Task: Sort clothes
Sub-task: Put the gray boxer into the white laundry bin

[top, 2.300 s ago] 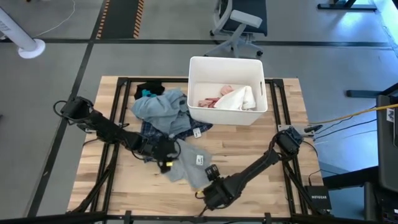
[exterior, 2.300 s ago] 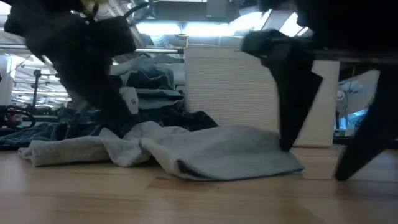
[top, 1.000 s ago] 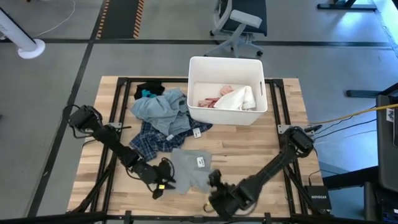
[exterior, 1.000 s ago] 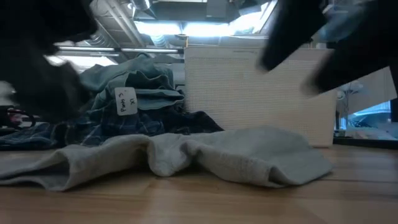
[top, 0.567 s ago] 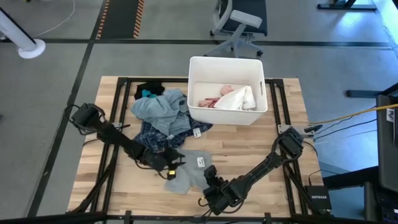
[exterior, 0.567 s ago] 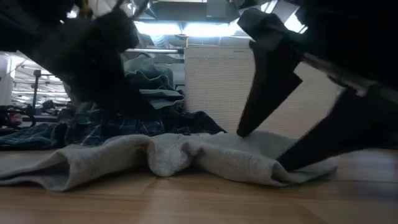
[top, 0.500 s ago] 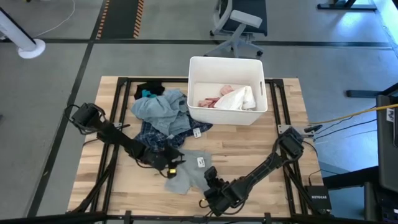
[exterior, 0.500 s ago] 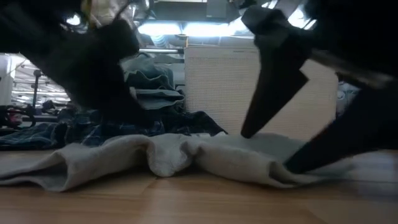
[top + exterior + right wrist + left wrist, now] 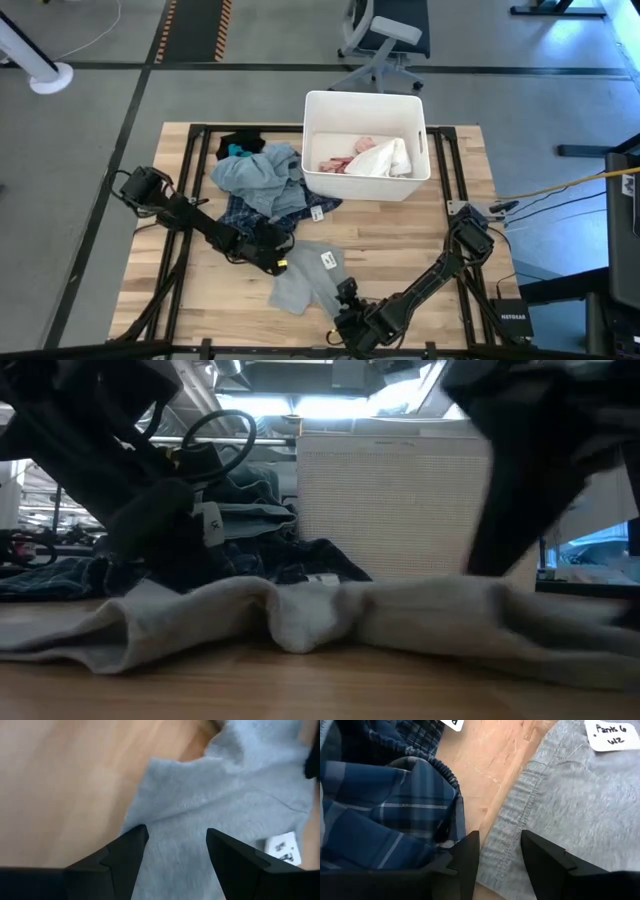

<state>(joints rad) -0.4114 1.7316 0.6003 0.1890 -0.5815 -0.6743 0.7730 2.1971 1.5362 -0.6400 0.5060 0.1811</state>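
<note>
A grey garment (image 9: 308, 277) with a white tag (image 9: 327, 260) lies flat on the wooden table, near the front. My left gripper (image 9: 276, 260) is open at its left edge, beside the dark blue plaid garment (image 9: 255, 212); the ribbed hem (image 9: 512, 827) lies between its fingers. My right gripper (image 9: 347, 297) is open over the garment's near right corner (image 9: 150, 775). A light blue-grey garment (image 9: 258, 170) lies on the plaid one, with teal and black pieces (image 9: 238, 147) behind. Pink and white clothes (image 9: 365, 158) lie in the white bin (image 9: 365, 102). My left gripper points down at the grey garment's ribbed hem (image 9: 506, 851), one finger (image 9: 465, 862) toward the plaid garment and one (image 9: 545, 865) over the grey cloth; I cannot tell whether they touch it. My right gripper stands open over the corner (image 9: 175, 827); touching or not, I cannot tell.
The bin stands at the table's far right of centre. The clothes pile fills the far left. Bare wood (image 9: 420, 240) lies between the bin and the right arm. An office chair (image 9: 385, 40) stands on the floor beyond the table.
My left gripper has come down at the grey garment's left edge beside the plaid one. My right gripper has shifted a little toward the near edge. The grey garment lies shifted toward the right.
</note>
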